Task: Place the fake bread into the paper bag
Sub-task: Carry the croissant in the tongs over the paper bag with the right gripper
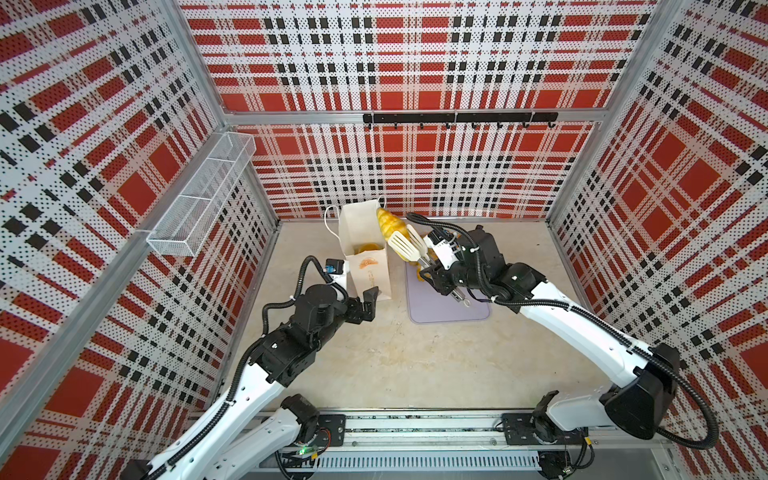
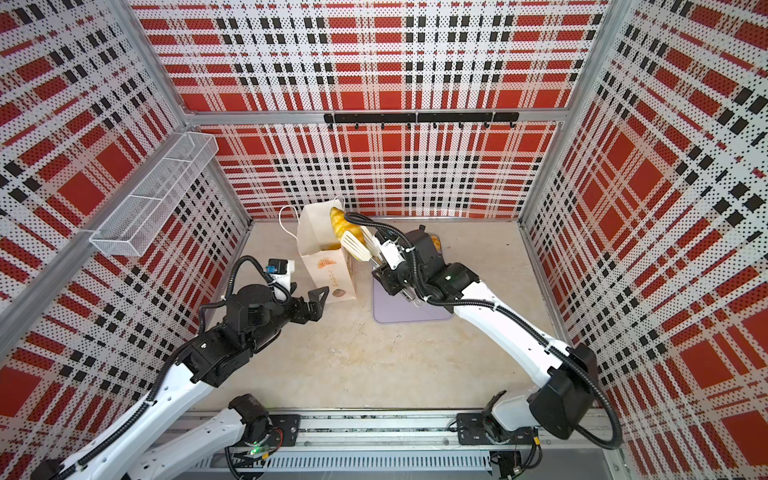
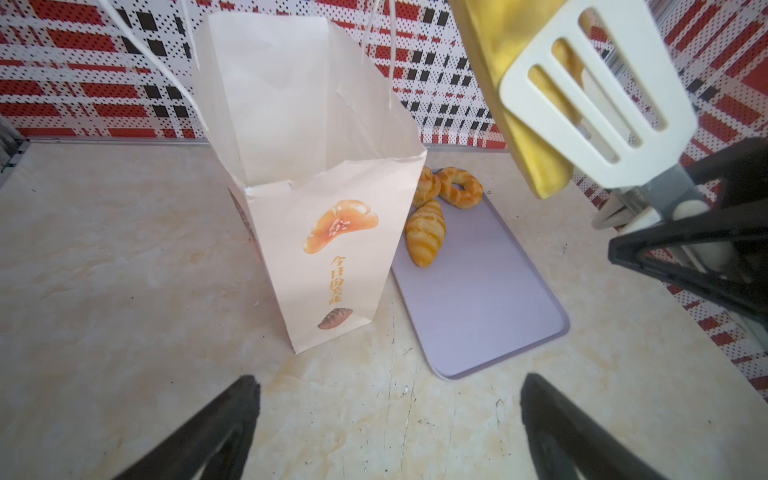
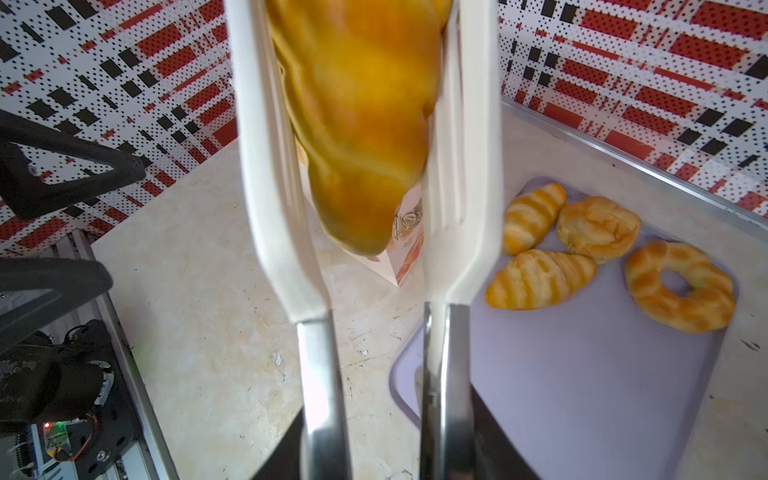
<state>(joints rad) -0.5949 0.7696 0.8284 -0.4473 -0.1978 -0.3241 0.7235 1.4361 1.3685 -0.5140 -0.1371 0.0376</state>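
The right gripper (image 4: 386, 449) is clamped on the metal handles of white tongs (image 1: 409, 247), which pinch a golden croissant (image 1: 390, 224) by the right rim of the paper bag (image 1: 370, 270), just above centre in both top views; the left gripper (image 3: 388, 380) hovers by the bag's foot, jaws spread wide and empty. A golden piece (image 1: 368, 248) shows inside the bag (how many lie there, I cannot tell) and four pastries (image 4: 540, 278) lie on the lilac tray (image 3: 478, 307), so roughly half seems done. The right arm (image 1: 582, 324) hides most of that tray from above.

Golden croissant (image 1: 390, 226) pinched in tongs (image 1: 409, 249) beyond right gripper (image 1: 430, 272), near mouth of open upright paper bag (image 3: 328, 249) ahead of left gripper (image 3: 390, 380); four pastries (image 4: 540, 278) below right gripper.
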